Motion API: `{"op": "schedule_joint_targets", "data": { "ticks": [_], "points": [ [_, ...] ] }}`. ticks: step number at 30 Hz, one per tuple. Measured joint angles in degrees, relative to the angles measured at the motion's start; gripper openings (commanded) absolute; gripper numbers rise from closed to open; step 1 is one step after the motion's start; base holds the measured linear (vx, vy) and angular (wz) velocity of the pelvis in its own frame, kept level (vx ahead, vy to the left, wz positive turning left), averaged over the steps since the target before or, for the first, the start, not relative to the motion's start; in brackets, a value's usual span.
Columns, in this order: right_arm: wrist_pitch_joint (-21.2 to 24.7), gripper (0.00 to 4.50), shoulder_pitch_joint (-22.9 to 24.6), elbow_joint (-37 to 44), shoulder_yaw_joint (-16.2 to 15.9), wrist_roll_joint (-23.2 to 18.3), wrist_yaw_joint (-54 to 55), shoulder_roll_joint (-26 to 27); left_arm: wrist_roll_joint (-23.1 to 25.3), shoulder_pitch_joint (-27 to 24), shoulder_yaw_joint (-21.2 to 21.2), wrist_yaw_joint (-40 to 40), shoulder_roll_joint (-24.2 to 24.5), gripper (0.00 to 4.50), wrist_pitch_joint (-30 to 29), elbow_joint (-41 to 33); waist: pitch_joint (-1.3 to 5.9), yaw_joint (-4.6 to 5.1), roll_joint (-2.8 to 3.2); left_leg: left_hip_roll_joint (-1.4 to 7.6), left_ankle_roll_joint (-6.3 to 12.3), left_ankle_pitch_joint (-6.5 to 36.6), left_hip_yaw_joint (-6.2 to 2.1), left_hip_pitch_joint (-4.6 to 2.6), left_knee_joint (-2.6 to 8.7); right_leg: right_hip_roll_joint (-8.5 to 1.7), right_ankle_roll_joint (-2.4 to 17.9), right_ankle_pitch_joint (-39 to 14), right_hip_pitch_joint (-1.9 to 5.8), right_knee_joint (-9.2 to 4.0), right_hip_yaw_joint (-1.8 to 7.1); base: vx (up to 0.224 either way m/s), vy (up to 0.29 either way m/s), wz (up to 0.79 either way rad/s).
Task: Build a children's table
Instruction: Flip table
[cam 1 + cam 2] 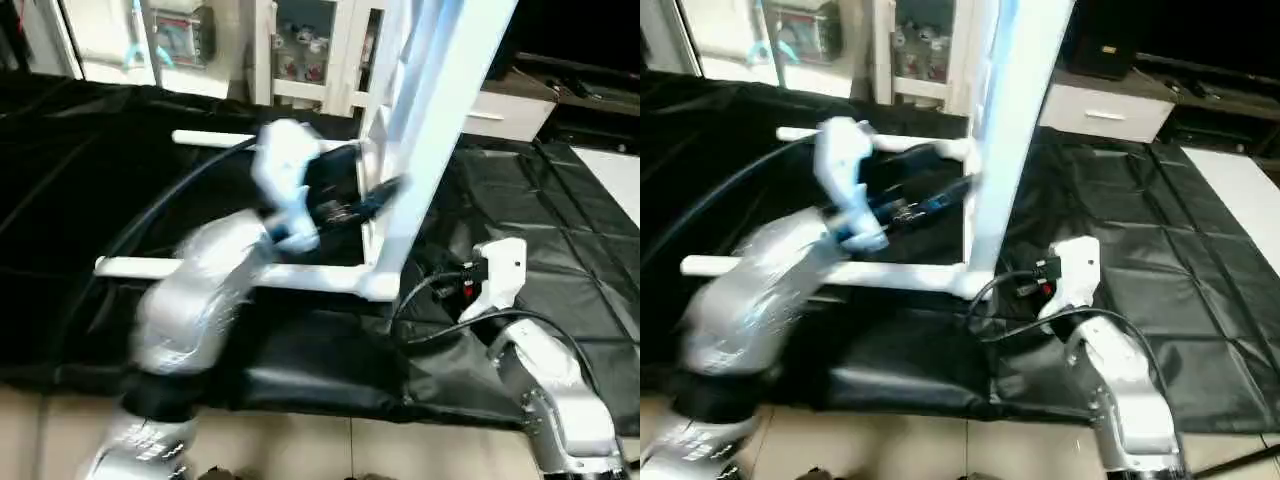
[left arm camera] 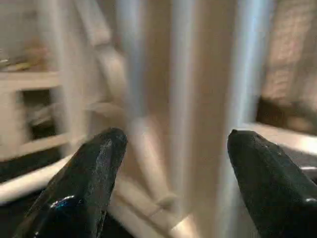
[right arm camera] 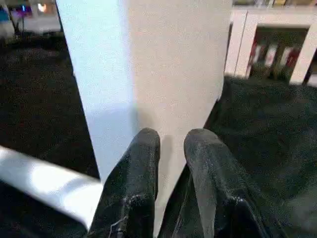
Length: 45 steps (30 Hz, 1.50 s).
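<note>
- The table top [image 1: 440, 130] stood on its edge on the black cloth [image 1: 560, 250], rising out of the head views' upper border.
- Two white legs [image 1: 135, 267] were plugged into its corner sockets and ran out level toward the robot's left, one near the robot, the other [image 1: 890, 143] farther back.
- The head views showed the whole layout: the left arm [image 1: 190, 310] reaching between the two legs toward the ribbed underside, and the right arm [image 1: 545, 380] low on the other side of the top.
- The left wrist view gave what the head views did not: the left gripper [image 2: 173, 148] had its two black fingers [image 2: 94, 168] spread wide apart, empty, with the blurred ribs of the underside straight ahead between them.
- The right wrist view looked at the smooth outer face of the top [image 3: 163, 74], close in front of the right gripper [image 3: 172, 144].
- That gripper's fingers [image 3: 141, 163] stood nearly together, a narrow gap left, gripping nothing; whether the tips touched the face I could not tell.
- The same view caught a stretch of the near leg [image 3: 44, 183] beside the fingers.
- Behind the cloth stood white furniture [image 1: 310, 50].
</note>
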<state>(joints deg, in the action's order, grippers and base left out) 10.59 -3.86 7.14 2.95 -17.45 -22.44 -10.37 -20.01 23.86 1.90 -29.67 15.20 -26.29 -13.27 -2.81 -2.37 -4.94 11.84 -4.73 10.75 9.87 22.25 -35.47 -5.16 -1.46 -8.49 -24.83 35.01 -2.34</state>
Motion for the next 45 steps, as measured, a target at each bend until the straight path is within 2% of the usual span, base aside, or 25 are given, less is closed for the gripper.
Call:
{"op": "schedule_joint_targets", "data": {
  "ticks": [3,4,5,11,13,14,17,19,22,26,30,38,41,45],
  "points": [
    [-1.9,1.04,1.3,1.3,0.6,-0.1,-0.1,0.0,-0.1,-2.6,-1.5,0.3,1.6,3.78,-1.2,-2.8,0.05,-0.39,-0.12,-0.03,0.00,0.0,0.01,0.04,0.00,-0.03,0.0,0.0,0.05,-0.05,0.05,0.000,0.000,0.00],
    [-2.2,1.23,1.7,1.5,0.7,-0.3,-0.2,0.0,-0.1,-3.2,-1.7,0.3,1.9,3.80,-1.3,-3.3,0.06,-0.55,-0.14,-0.04,0.00,0.0,0.02,0.03,0.00,-0.03,0.0,0.0,0.06,-0.07,0.06,0.000,0.000,0.00],
    [-2.4,1.23,2.1,1.9,1.2,-0.9,-0.5,0.1,-0.1,-4.1,-1.7,0.1,2.4,3.80,-1.4,-3.5,0.05,-0.63,-0.14,-0.04,0.00,0.0,0.03,0.04,0.00,-0.03,0.0,0.0,0.05,-0.08,0.08,0.000,0.000,0.00],
    [-3.3,1.78,3.4,8.9,3.4,-5.2,-2.7,-0.1,0.4,-9.6,-3.5,0.6,3.6,3.81,-1.0,-5.6,-0.01,-0.34,-0.02,0.01,0.00,0.0,0.02,0.02,0.02,0.05,0.0,0.0,-0.02,-0.06,0.07,0.000,0.000,0.00],
    [-3.2,1.95,1.7,10.8,3.1,-5.0,-2.4,-0.6,0.9,-11.0,-4.3,1.3,3.6,3.81,-0.1,-6.4,0.00,0.07,-0.06,0.01,0.00,0.0,0.02,0.00,0.02,0.06,0.0,0.0,-0.01,-0.05,0.09,0.000,0.000,0.00],
    [-3.1,2.03,-0.5,11.1,2.7,-4.4,-1.6,-0.8,0.6,-11.5,-4.5,1.3,3.5,3.81,0.5,-7.2,0.01,0.33,-0.16,0.01,0.00,0.0,0.01,0.00,0.02,0.06,0.0,0.0,-0.02,-0.05,0.08,0.000,0.000,0.00],
    [-1.7,2.38,-4.7,12.5,0.7,-2.9,0.2,-0.7,-1.3,-13.1,-4.3,-0.5,3.5,3.81,1.6,-9.5,0.13,0.41,-0.39,0.01,0.00,0.0,-0.03,-0.03,0.02,0.06,0.0,0.0,-0.01,-0.04,0.05,0.000,0.000,0.00],
    [-0.8,2.47,-6.0,12.7,-0.2,-2.2,1.0,-0.2,-1.4,-13.5,-4.0,-1.4,4.2,3.81,2.0,-9.5,0.17,0.33,-0.49,0.00,0.00,0.0,-0.06,-0.01,0.02,0.07,0.0,0.0,-0.02,-0.04,0.05,0.000,0.000,0.00],
    [1.2,2.73,-8.4,11.8,-1.3,-0.4,3.3,1.2,-1.4,-14.0,-4.2,-1.4,4.4,3.81,2.2,-9.5,0.16,0.30,-0.68,-0.03,0.00,0.0,-0.06,0.03,0.02,0.06,0.0,0.0,-0.01,-0.07,0.08,0.000,0.000,0.00],
    [3.6,3.08,-14.3,6.8,-2.7,2.9,8.5,3.5,-1.8,-14.2,-4.2,-2.7,6.4,3.81,1.3,-10.9,0.25,0.70,-1.04,-0.02,-0.02,0.0,-0.07,0.00,0.01,0.08,0.0,0.0,-0.12,-0.04,0.07,0.000,0.000,0.00],
    [5.0,3.08,-16.6,2.8,-3.0,5.2,11.8,3.6,-2.5,-14.3,-4.4,-2.7,7.3,3.81,0.8,-12.5,0.34,0.34,-1.17,-0.03,-0.02,0.0,-0.07,0.00,0.02,0.08,0.0,0.0,-0.10,-0.01,0.08,0.000,0.000,0.00],
    [8.6,3.08,-18.4,-5.5,-4.1,9.7,16.2,4.6,-2.5,-14.2,-4.8,-2.3,8.0,3.81,0.2,-12.7,0.44,0.22,-1.30,-0.03,-0.09,0.0,-0.05,-0.01,0.02,0.08,0.0,0.0,-0.06,0.01,0.11,0.000,0.000,0.00],
    [10.0,3.08,-17.8,-8.2,-3.9,9.6,17.3,5.4,-2.3,-13.4,-4.8,-1.7,8.0,3.81,-0.1,-12.7,0.42,0.19,-1.28,-0.02,-0.12,-0.1,-0.05,-0.01,0.02,0.09,0.0,0.0,-0.06,0.04,0.09,0.000,0.000,0.00],
    [9.6,3.08,-15.9,-9.6,-3.9,9.5,17.4,5.7,-2.3,-12.5,-4.8,-1.2,8.4,3.81,-0.1,-12.7,0.38,0.22,-1.21,-0.02,-0.12,-0.1,-0.04,-0.02,0.02,0.08,0.0,0.0,-0.06,0.03,0.12,0.000,0.000,0.00]
  ]
}}
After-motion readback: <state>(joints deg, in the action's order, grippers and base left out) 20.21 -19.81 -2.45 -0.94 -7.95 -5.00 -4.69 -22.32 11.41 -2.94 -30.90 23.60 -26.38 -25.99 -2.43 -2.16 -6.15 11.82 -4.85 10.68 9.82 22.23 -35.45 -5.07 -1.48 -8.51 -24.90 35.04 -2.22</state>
